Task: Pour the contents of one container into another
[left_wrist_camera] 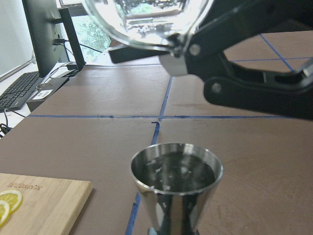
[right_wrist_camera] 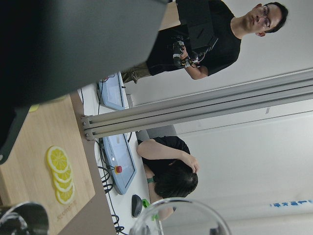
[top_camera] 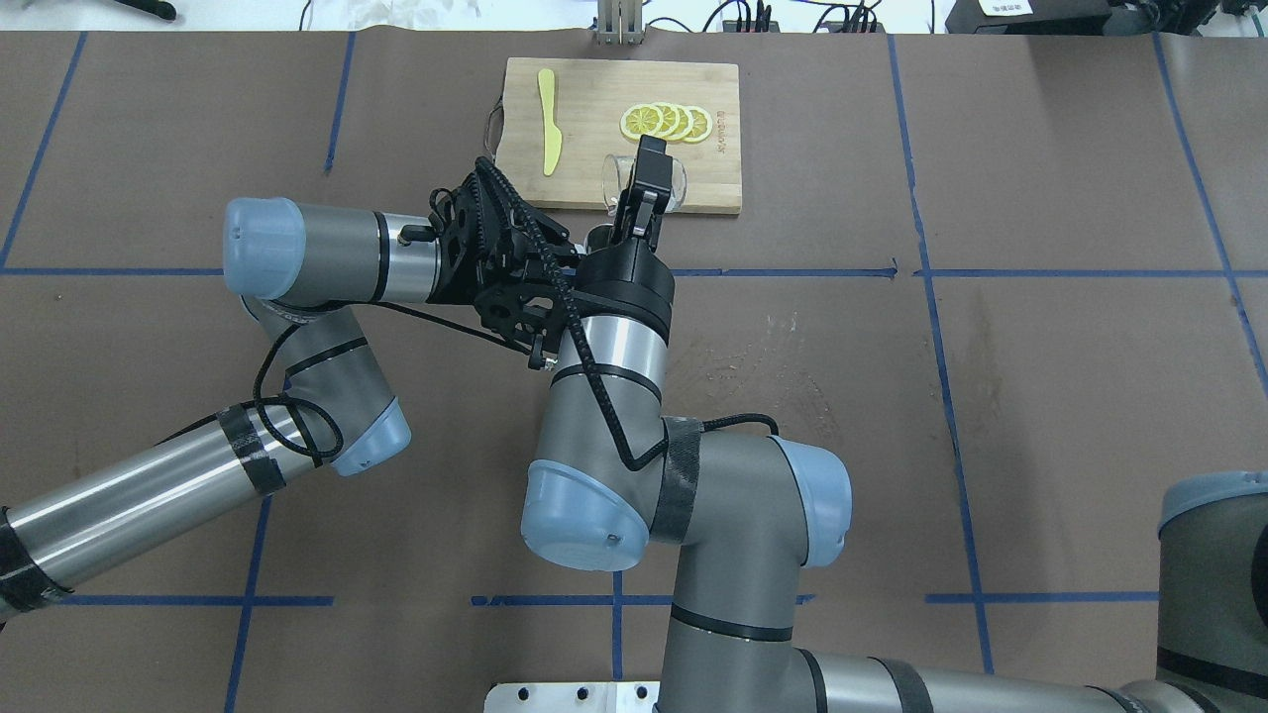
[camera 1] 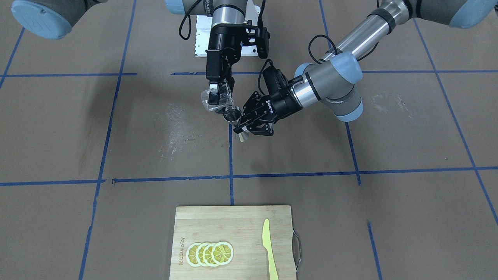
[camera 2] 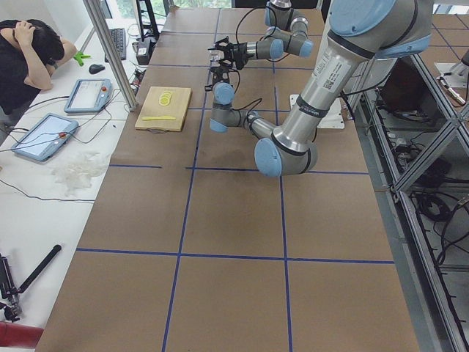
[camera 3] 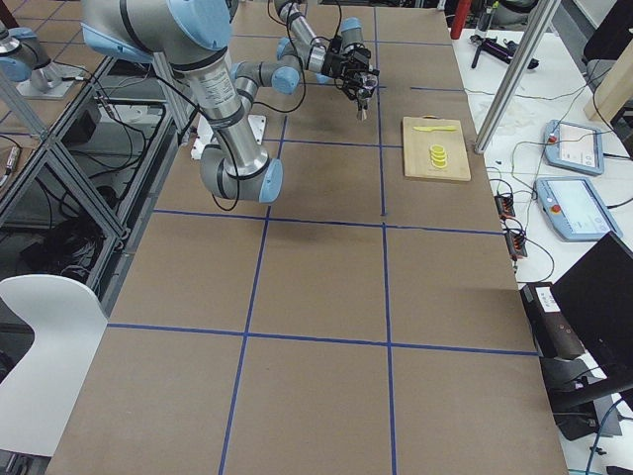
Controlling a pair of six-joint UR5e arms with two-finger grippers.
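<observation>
Jigger [left_wrist_camera: 176, 196], base cropped, under tilted clear cup [left_wrist_camera: 146, 19].

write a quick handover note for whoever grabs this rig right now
Left tool: shut on the steel jigger, held mouth up above the table.
Right tool: shut on the clear cup, tipped with its rim just above the jigger's mouth.
Done: both are lifted and brought together, and the cup is tilted.
Left: no stream is visible, and I cannot tell whether anything is in the jigger. Finish the pour, level the cup, then set both down.
</observation>
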